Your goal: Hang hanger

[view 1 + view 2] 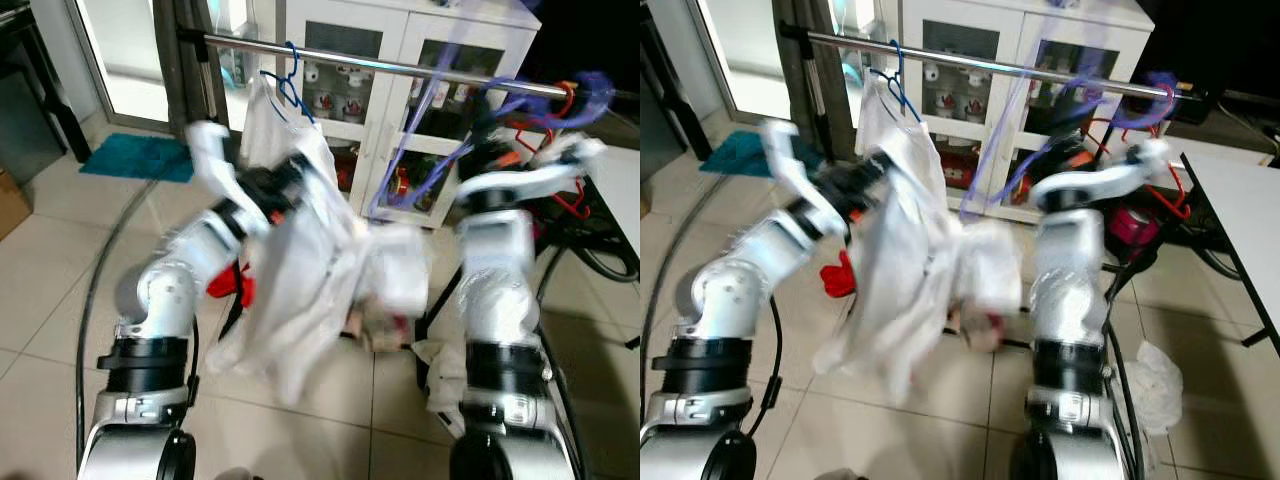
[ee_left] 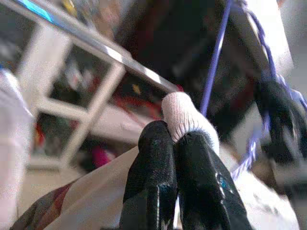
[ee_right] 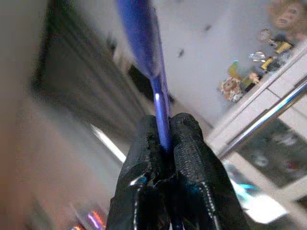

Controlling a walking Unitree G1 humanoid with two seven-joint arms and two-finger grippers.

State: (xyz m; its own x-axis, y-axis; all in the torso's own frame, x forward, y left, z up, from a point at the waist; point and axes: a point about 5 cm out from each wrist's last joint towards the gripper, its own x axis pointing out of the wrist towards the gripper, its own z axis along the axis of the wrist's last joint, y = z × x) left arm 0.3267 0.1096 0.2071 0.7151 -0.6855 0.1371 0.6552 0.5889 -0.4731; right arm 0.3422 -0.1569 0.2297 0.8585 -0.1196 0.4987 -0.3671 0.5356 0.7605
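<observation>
- The purple hanger (image 1: 440,130) is up in the air, partly above and partly below the shiny rail (image 1: 400,68). It looks blurry, so its hook is hard to make out, but it seems to sit near the right end of the rail.
- The right gripper (image 3: 165,139) has its two black fingers squeezed tight on the thin purple bar of the hanger.
- The left gripper (image 2: 175,143) has its fingers pressed together on a bit of white cloth (image 2: 184,112). That cloth belongs to the white garment (image 1: 300,250) hanging between the two arms.
- A blue hanger (image 1: 290,85) with white clothes is already on the rail, over on the left.
- I think the job now is to get the hook over the rail. Lift the hook a little higher than the rail, then lower it slowly onto a bare spot.
- Keep the white garment from pulling the hanger sideways. Let go only when the hook sits on the rail.
</observation>
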